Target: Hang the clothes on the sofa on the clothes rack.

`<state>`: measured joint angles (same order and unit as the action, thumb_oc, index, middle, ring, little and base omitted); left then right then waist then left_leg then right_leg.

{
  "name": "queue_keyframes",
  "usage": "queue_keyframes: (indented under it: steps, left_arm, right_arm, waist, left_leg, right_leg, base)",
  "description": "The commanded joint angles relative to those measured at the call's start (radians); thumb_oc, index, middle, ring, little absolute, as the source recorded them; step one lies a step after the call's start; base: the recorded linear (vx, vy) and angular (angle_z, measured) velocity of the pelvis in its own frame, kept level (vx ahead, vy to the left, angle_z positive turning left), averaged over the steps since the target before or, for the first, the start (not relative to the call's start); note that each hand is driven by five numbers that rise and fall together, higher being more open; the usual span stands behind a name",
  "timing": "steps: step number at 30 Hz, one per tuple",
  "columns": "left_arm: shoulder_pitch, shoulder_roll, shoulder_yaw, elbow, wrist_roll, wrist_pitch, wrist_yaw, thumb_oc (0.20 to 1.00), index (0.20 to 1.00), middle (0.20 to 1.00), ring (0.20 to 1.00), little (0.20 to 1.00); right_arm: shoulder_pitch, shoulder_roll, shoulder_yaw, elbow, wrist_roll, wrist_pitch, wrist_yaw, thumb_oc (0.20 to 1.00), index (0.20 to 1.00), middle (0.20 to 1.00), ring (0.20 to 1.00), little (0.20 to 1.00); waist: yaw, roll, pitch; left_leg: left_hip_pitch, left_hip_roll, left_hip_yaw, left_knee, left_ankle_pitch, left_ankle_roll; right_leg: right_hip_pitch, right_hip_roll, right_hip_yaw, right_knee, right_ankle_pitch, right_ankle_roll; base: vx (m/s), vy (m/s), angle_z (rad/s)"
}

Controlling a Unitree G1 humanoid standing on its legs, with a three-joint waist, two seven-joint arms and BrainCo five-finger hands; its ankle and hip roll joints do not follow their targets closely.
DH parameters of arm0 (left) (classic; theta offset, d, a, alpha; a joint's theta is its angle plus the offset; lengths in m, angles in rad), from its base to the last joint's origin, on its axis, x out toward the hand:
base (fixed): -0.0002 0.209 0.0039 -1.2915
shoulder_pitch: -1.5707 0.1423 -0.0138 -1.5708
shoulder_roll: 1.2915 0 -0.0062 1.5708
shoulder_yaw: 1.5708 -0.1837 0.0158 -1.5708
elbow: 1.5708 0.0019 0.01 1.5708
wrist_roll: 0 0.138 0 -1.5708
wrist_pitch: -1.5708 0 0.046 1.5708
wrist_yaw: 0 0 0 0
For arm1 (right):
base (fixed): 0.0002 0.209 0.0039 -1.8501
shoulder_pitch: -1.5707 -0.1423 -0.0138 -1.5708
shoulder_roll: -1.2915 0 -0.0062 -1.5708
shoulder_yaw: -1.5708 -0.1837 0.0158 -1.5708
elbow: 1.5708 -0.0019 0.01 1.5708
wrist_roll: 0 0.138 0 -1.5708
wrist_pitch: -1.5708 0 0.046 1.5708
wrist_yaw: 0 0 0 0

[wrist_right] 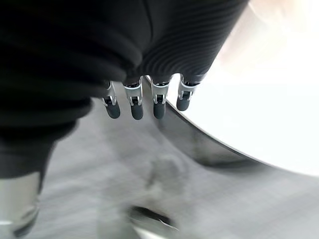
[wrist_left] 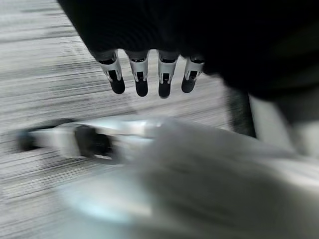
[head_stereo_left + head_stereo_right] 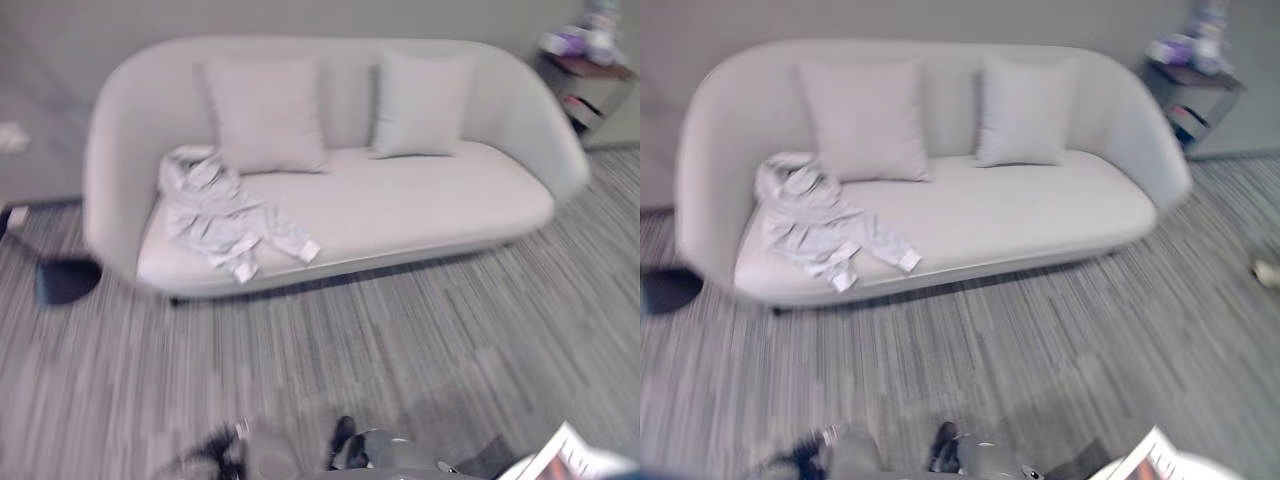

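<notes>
Pale grey upholstery dominates here: the sofa [image 3: 400, 215] stretches wide across the striped carpet [image 3: 400, 340], two square cushions [image 3: 262, 112] propped against its backrest. At the seat's left end, draped from the back corner down toward the front edge, lies the garment [image 3: 218, 210], a light crumpled shirt or jacket with one sleeve trailing out along the front edge. A small shelf [image 3: 590, 85] stands off the sofa's right end. Both hands hang low and well apart from the sofa. The left hand [image 2: 149, 77] shows its fingers straight in a neat row, holding nothing; the right hand [image 1: 147, 102] is the same, fingers extended and empty. By the look of it, this is the approach step, nothing picked up yet. The next move calls for closing in on the left end and getting a hand onto that cloth.
</notes>
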<state>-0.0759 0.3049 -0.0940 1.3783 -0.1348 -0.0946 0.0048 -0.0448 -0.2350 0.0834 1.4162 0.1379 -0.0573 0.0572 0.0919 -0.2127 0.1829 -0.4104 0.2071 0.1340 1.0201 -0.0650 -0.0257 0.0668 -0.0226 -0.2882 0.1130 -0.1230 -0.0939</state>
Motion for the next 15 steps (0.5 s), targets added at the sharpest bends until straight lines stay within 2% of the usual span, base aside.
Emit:
queue_keyframes:
  steps: [1, 2, 3, 4, 5, 6, 7, 9, 11, 14, 15]
  left_arm:
    - [-0.01, -0.088, -0.037, 0.044, 0.043, 0.002, -0.013, 1.0, 1.0, 1.0, 1.0, 1.0]
    - [-0.008, -0.089, -0.037, 0.043, 0.043, 0.002, -0.013, 1.0, 1.0, 1.0, 1.0, 1.0]
    - [0.006, -0.081, -0.021, 0.027, 0.048, 0.008, -0.014, 1.0, 1.0, 1.0, 1.0, 1.0]
    - [0.015, -0.08, 0.007, 0.025, 0.044, 0.01, -0.017, 1.0, 1.0, 1.0, 1.0, 1.0]
    - [0.016, -0.081, 0.007, 0.025, 0.044, 0.01, -0.017, 1.0, 1.0, 1.0, 1.0, 1.0]
    - [0.025, -0.078, 0.017, 0.008, 0.038, 0.025, -0.026, 1.0, 1.0, 1.0, 1.0, 1.0]
    - [0.021, -0.088, 0.068, 0.034, 0.043, 0.014, -0.027, 1.0, 1.0, 1.0, 1.0, 1.0]
    - [0.019, -0.085, 0.069, 0.033, 0.048, 0.013, -0.024, 1.0, 1.0, 1.0, 1.0, 1.0]
    - [0.005, -0.095, 0.058, 0.015, 0.06, 0.008, -0.025, 1.0, 1.0, 1.0, 1.0, 1.0]
    - [0.005, -0.104, 0.06, 0.008, 0.058, 0.008, -0.026, 1.0, 1.0, 1.0, 1.0, 1.0]
    - [-0.008, -0.114, 0.064, 0.007, 0.049, 0.011, -0.022, 1.0, 1.0, 1.0, 1.0, 1.0]
  right_arm:
    - [0.013, -0.077, -0.022, -0.204, -0.02, -0.027, -0.036, 1.0, 1.0, 1.0, 1.0, 1.0]
    - [0.016, -0.078, -0.022, -0.208, -0.02, -0.025, -0.036, 1.0, 1.0, 1.0, 1.0, 1.0]
    - [0.019, -0.122, -0.005, -0.334, -0.057, -0.025, -0.035, 1.0, 1.0, 1.0, 1.0, 1.0]
    - [0.02, -0.172, 0.008, -0.554, -0.094, -0.034, -0.023, 1.0, 1.0, 1.0, 1.0, 1.0]
    - [0.022, -0.173, 0.007, -0.557, -0.094, -0.032, -0.022, 1.0, 1.0, 1.0, 1.0, 1.0]
    - [-0.03, -0.23, 0.075, -0.638, -0.121, -0.042, -0.003, 1.0, 1.0, 1.0, 1.0, 1.0]
    - [-0.079, -0.25, 0.119, -0.797, -0.204, -0.059, 0.018, 1.0, 1.0, 1.0, 1.0, 1.0]
    - [-0.086, -0.266, 0.138, -0.844, -0.232, -0.061, 0.023, 1.0, 1.0, 1.0, 1.0, 1.0]
    - [-0.124, -0.303, 0.18, -0.949, -0.282, -0.073, 0.028, 1.0, 1.0, 1.0, 1.0, 1.0]
    - [-0.14, -0.315, 0.199, -0.953, -0.291, -0.078, 0.024, 1.0, 1.0, 1.0, 1.0, 1.0]
    - [-0.182, -0.307, 0.244, -0.927, -0.306, -0.081, 0.019, 1.0, 1.0, 1.0, 1.0, 1.0]
  waist:
    - [-0.042, 0.094, 0.006]
    - [-0.04, 0.095, 0.012]
    - [-0.023, 0.11, 0.024]
    - [0.004, 0.14, 0.027]
    - [0.006, 0.139, 0.031]
    - [0.029, 0.167, 0.027]
    - [0.047, 0.161, -0.008]
    - [0.048, 0.163, -0.022]
    - [0.042, 0.174, -0.038]
    - [0.039, 0.177, -0.037]
    - [0.041, 0.178, -0.033]
  left_leg:
    - [0.237, -0.027, 0.035, -0.582, 0.033, -0.072]
    - [0.247, -0.028, 0.036, -0.586, 0.032, -0.073]
    - [0.242, -0.066, 0.035, -0.729, 0.057, -0.082]
    - [0.256, -0.064, 0.029, -0.922, 0.095, -0.09]
    - [0.268, -0.067, 0.032, -0.936, 0.103, -0.09]
    - [0.312, -0.049, 0.026, -0.989, 0.111, -0.078]
    - [0.339, -0.041, 0.056, -1.027, 0.135, -0.1]
    - [0.344, -0.044, 0.061, -1.036, 0.144, -0.096]
    - [0.341, -0.072, 0.05, -1.049, 0.151, -0.079]
    - [0.343, -0.082, 0.043, -1.056, 0.151, -0.075]
    - [0.334, -0.09, 0.036, -1.056, 0.152, -0.075]
  right_leg:
    - [0.016, -0.126, 0.15, -0.131, 0.273, 0.139]
    - [0.024, -0.126, 0.15, -0.133, 0.272, 0.139]
    - [0.065, -0.106, 0.163, -0.139, 0.26, 0.138]
    - [0.104, -0.097, 0.152, -0.148, 0.241, 0.144]
    - [0.108, -0.099, 0.154, -0.149, 0.242, 0.144]
    - [0.112, -0.108, 0.146, -0.134, 0.234, 0.15]
    - [0.115, -0.139, 0.16, -0.122, 0.232, 0.143]
    - [0.111, -0.141, 0.158, -0.121, 0.22, 0.138]
    - [0.098, -0.14, 0.149, -0.149, 0.208, 0.136]
    - [0.102, -0.138, 0.148, -0.161, 0.203, 0.137]
    - [0.102, -0.14, 0.147, -0.174, 0.203, 0.14]
  base:
    - [0.32, -0.038, 0.07]
    - [0.35, 0.013, -0.03]
    - [0.48, 0.106, -0.16]
    - [0.48, 0.107, -0.38]
    - [0.48, 0.154, -0.62]
    - [0.53, 0.232, -1.41]
    - [0.53, 0.233, -1.86]
    - [0.33, 0.197, -1.72]
    - [0.19, 0.138, -0.77]
    - [0.03, 0.049, 0.2]
    - [-0.04, 0.046, 0.82]
